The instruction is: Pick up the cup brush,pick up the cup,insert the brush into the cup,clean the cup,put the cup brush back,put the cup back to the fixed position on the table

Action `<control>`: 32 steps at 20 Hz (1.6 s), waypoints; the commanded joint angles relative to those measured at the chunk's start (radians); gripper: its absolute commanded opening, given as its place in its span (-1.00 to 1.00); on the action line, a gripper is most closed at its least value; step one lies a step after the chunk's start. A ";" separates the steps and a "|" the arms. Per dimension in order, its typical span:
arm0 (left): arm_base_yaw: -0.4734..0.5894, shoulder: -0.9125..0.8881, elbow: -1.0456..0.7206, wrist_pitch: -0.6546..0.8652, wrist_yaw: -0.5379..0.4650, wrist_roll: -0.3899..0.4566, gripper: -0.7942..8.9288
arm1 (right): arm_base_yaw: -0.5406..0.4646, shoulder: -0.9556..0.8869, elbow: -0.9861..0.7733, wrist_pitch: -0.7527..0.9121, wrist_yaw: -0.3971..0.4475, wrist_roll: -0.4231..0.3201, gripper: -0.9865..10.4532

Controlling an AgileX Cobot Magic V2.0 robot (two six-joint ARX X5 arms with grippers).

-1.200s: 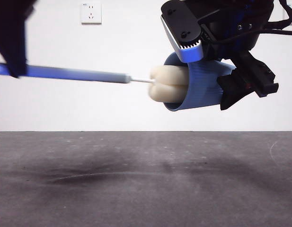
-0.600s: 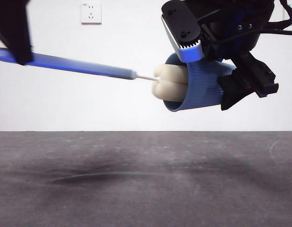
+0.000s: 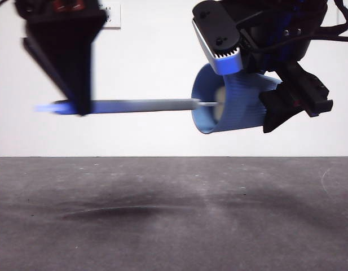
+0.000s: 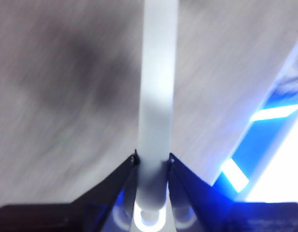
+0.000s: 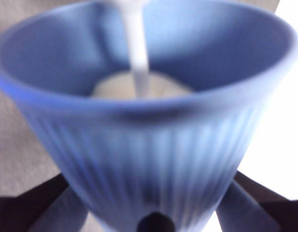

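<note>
Left of the cup, the left gripper pinches the long slim grey handle of the cup brush, held level above the dark grey matte table. The brush's cream sponge head sits deep inside the blue ribbed plastic cup, which lies on its side, clamped by the right gripper.

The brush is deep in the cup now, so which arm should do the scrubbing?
Probably the left. Its gripper is shut on the brush handle, sponge inside the cup. The right gripper holds that cup sideways above the table.
</note>
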 commanded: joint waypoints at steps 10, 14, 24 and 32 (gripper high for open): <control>0.101 -0.240 0.003 -0.283 -0.116 -0.056 -0.85 | 0.000 0.008 0.005 0.007 0.003 0.224 -0.86; 0.109 -0.341 0.003 -0.319 -0.119 -0.132 -0.85 | 0.000 0.005 0.005 0.008 0.008 0.436 -0.86; 0.116 -0.312 -0.210 0.202 -0.219 -0.486 -0.85 | 0.002 -0.276 0.005 -0.014 -0.276 1.339 -0.86; 0.134 0.018 -0.233 0.511 -0.190 -0.604 -0.85 | 0.002 -0.511 0.005 -0.064 -0.341 1.379 -0.86</control>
